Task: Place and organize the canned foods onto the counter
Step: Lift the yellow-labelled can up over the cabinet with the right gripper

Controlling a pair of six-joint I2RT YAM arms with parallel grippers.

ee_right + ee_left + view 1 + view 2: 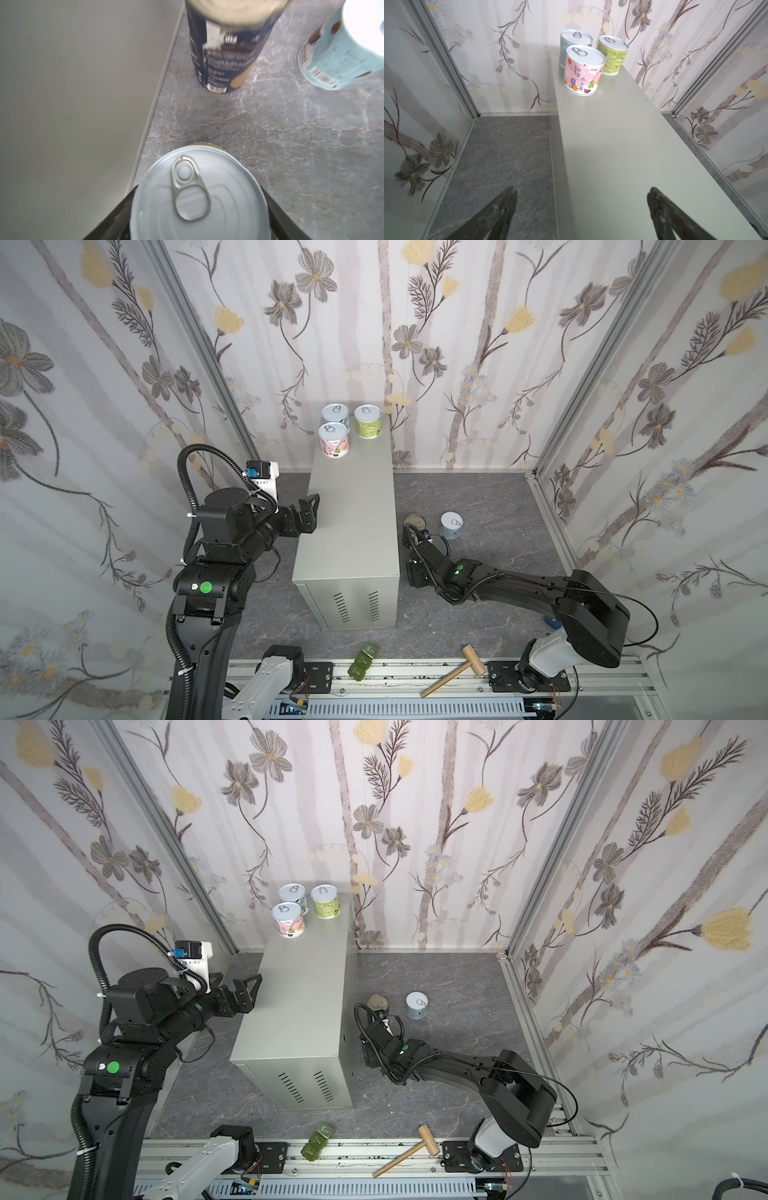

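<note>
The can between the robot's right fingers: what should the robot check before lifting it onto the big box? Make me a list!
1. Right fingers sit on both sides of the can: ok.
2. Squeeze is tight enough to lift: cannot tell.
3. Tall dark can stands apart from it: ok.
4. Bare room on top of the box: ok.
5. Three cans at the back of the box stand upright: ok.
6. Left fingers are open and empty, but hang at the box's edge. Out of the way: cannot tell.
</note>
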